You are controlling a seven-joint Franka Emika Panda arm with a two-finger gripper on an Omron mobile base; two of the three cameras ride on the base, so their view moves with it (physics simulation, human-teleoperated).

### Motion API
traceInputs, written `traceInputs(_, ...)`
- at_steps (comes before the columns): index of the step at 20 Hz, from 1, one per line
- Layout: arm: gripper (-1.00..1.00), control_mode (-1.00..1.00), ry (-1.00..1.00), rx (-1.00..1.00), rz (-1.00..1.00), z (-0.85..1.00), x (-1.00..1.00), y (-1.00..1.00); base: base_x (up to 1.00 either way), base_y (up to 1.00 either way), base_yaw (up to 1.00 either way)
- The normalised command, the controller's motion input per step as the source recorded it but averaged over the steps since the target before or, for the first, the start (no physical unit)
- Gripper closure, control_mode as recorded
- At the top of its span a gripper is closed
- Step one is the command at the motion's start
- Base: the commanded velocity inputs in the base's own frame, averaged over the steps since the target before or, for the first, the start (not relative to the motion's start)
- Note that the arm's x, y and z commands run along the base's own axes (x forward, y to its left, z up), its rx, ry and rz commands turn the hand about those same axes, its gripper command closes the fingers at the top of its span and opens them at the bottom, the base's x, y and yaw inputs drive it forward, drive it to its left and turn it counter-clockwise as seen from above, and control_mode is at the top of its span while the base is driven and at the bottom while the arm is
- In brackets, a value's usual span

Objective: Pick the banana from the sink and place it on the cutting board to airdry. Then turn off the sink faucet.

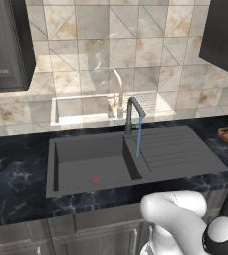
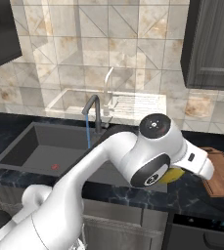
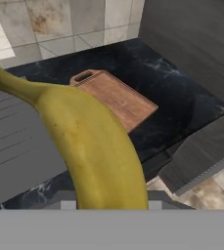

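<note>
The yellow banana (image 3: 91, 141) fills the hand view close up, held in my gripper (image 3: 112, 199), which is shut on it; the finger tips are mostly hidden behind it. In the right base view a bit of the banana (image 2: 173, 175) peeks out under my wrist, above the counter's front edge and left of the cutting board (image 2: 221, 176). The wooden cutting board (image 3: 114, 97) lies on the dark counter beyond the banana. The dark sink (image 1: 85, 154) holds just its red drain ring (image 1: 95, 181). The sink faucet (image 1: 131, 112) runs a thin blue stream (image 1: 139, 139).
A ribbed drainboard (image 1: 180, 149) lies between basin and board. Dark wall cabinets (image 2: 211, 44) hang above the board's end of the black marble counter (image 3: 182, 97). A pale beige basin and tap shape (image 1: 113, 99) shows on the tiled wall.
</note>
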Motion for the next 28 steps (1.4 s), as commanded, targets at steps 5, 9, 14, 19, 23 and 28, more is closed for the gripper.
traceInputs(5,1.00,-1.00,0.00,0.00,-0.01,-0.03,0.27,-0.21,0.00,0.00,0.00)
traceInputs(9,1.00,-1.00,0.00,0.00,0.00,-0.14,0.16,-0.19,0.00,0.00,0.00)
traceInputs(14,1.00,-1.00,-0.04,0.00,0.00,-0.23,0.11,-0.19,0.00,0.00,0.00)
traceInputs(19,1.00,-1.00,-0.03,0.00,0.00,-0.23,0.16,-0.20,0.00,0.00,0.00)
traceInputs(23,1.00,-1.00,0.00,0.00,0.00,-0.04,0.28,-0.22,0.00,0.00,0.00)
traceInputs(28,1.00,-1.00,0.01,0.00,0.00,0.00,0.28,-0.31,0.00,0.00,0.00)
